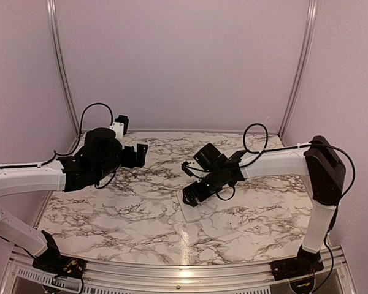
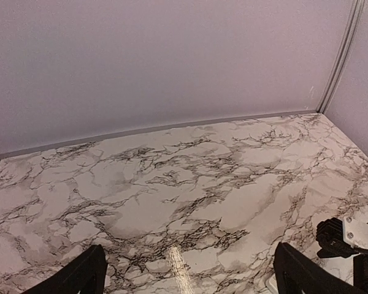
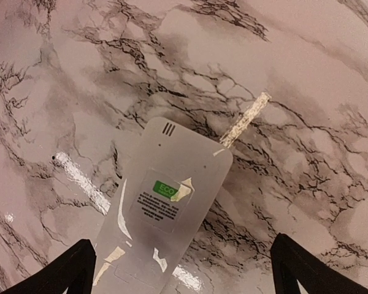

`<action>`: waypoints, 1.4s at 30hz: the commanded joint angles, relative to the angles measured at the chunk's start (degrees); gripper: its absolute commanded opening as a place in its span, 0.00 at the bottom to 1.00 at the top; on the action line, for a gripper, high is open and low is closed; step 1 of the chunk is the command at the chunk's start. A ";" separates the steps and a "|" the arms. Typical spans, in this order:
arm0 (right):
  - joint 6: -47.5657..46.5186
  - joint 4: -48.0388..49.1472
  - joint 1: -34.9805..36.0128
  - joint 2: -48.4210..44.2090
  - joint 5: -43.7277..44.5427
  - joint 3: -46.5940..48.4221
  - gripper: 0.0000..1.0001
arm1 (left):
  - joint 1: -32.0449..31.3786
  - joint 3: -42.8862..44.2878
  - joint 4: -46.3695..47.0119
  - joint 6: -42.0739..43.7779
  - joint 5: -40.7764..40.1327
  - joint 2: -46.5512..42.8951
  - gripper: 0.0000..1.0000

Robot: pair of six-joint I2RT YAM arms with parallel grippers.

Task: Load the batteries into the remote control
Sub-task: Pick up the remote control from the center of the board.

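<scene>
the remote [image 3: 172,184] lies flat on the marbled desk [image 1: 110,208], near the middle and a little to the right. it is back side up. a green label [image 3: 165,188] sits on its pale casing. three short slots [image 3: 168,128] mark the end farthest from the right claw's camera, and a few patches of glare shine on the surface.

the right claw [image 3: 183,245] hangs just over the remote, tilted down toward the desk. its two black fingers [image 3: 61,272] are spread as wide as they go, one on each side of the remote, and they hold nothing.

a thin pale streak of reflected light lies at an angle on the surface. one end meets the slotted end of the remote at a corner. whether it touches or slips under, i cannot tell.

the left claw [image 2: 189,257] is raised off the desk at the far left, well apart from the remote. it faces across the desk toward the plain back wall [image 2: 172,61]. its fingers [image 2: 80,275] are also spread fully and grip nothing. part of the right arm [image 2: 346,236] shows at the lower right of its view.
</scene>
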 commanded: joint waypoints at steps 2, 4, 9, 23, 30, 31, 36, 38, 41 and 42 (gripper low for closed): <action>3.79 -2.67 0.65 3.69 -1.27 3.31 0.96 | 0.03 -2.13 -0.20 -1.16 -1.77 -0.88 0.99; 4.31 -2.49 0.81 4.77 -1.45 3.97 0.95 | 0.03 -2.53 0.24 -1.31 -1.81 -0.87 0.99; 5.15 -3.62 1.73 7.73 -0.47 6.55 0.92 | 0.03 -3.30 1.08 -1.18 -2.27 -0.52 0.99; 7.86 -9.86 4.97 16.26 6.13 13.62 0.67 | 0.04 -5.85 1.78 -0.64 -6.46 -1.38 0.99; 8.43 -8.62 4.93 15.32 5.82 12.44 0.47 | 0.03 -5.67 0.92 -0.66 -4.22 -0.88 0.99; 8.42 -7.51 4.72 14.58 4.94 12.12 0.44 | 0.04 -5.76 0.84 -0.58 -2.44 -1.08 0.99; 7.62 1.25 2.72 7.56 -1.37 9.12 0.33 | 0.62 -7.67 3.80 -0.38 7.65 -3.72 0.99; 6.90 4.38 1.77 4.48 -2.54 7.66 0.30 | 0.94 -8.23 5.19 -0.49 11.35 -4.73 0.99; 5.31 10.14 0.11 -0.58 -5.51 5.58 0.29 | 1.34 -8.56 6.80 -0.68 15.99 -5.79 0.99; 4.72 11.17 -0.22 -2.24 -6.38 4.87 0.28 | 1.49 -8.71 7.61 -0.63 18.65 -6.03 0.99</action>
